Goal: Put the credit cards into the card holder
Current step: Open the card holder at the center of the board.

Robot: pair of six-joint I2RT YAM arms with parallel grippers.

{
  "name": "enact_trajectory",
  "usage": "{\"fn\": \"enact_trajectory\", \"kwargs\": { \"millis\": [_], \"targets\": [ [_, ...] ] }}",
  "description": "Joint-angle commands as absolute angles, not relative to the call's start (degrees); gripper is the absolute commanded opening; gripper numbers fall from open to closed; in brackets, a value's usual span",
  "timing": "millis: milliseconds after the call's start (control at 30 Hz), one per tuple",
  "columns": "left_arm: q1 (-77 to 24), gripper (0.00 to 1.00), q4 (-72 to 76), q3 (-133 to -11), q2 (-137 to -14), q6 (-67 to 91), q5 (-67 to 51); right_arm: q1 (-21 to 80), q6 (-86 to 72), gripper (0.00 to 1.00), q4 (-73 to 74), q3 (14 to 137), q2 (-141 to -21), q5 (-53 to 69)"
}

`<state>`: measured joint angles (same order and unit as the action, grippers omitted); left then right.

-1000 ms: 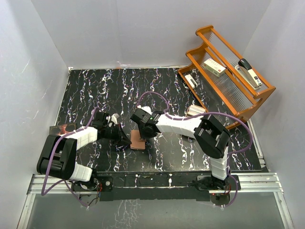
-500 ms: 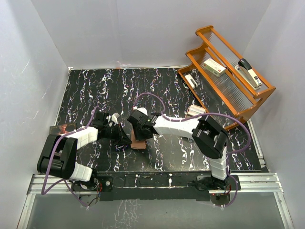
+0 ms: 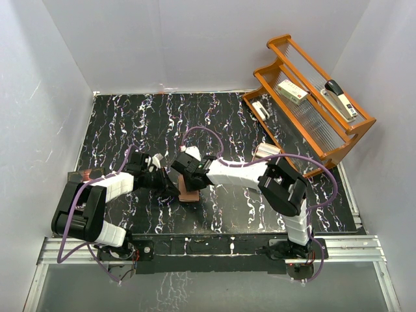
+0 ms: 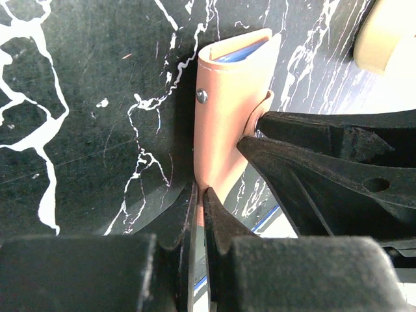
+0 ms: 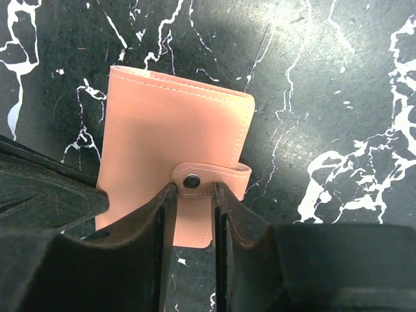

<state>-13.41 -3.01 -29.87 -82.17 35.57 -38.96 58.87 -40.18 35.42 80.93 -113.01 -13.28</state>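
Right claw (image 5: 193, 195) slid onto card holder (image 5: 169, 123); left claw (image 4: 199, 195) pinches it.

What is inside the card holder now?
The left wrist view shows the edge of a light blue card between the covers of the card holder, at its open end. The leather hides the rest, so a second card cannot be confirmed.

The card holder (image 5: 175, 143) looks like smooth matt leather with a shiny metal snap (image 5: 191, 181); the bench (image 5: 325, 78) is faintly glossy, marbled.
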Motion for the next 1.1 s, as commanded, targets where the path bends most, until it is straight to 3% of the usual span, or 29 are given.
{"fn": "enact_trajectory", "kwargs": {
  "millis": [0, 233, 667, 867, 933, 1067],
  "targets": [
    [-13.45, 0.00, -4.04, -29.54, -81.83, 35.20, -40.87, 58.36, -39.05, 0.22, 37.51, 81.01, -113.98, -23.78],
    [-13.45, 0.00, -4.73, -29.56, -82.10, 34.97, -40.32, 58.36, -37.26, 0.00, 36.04, 80.88, -112.33, -25.64],
    [-13.45, 0.02, -4.82, -30.14, -81.85, 35.61, -40.77, 58.36, -36.82, 0.00, 34.34, 78.52, -107.09, -25.34],
    [-13.49, 0.47, -7.77, -32.16, -80.39, 35.43, -38.45, 58.36, -36.58, 0.00, 31.34, 74.71, -100.35, -18.94],
    [-13.50, 0.58, -9.28, -33.50, -79.24, 34.99, -37.22, 58.36, -36.97, 0.00, 29.28, 73.14, -96.91, -15.27],
    [-13.53, 0.69, -13.25, -37.02, -76.24, 34.07, -33.98, 58.36, -39.93, 0.00, 25.23, 70.28, -93.65, -9.47]
  ]
}}
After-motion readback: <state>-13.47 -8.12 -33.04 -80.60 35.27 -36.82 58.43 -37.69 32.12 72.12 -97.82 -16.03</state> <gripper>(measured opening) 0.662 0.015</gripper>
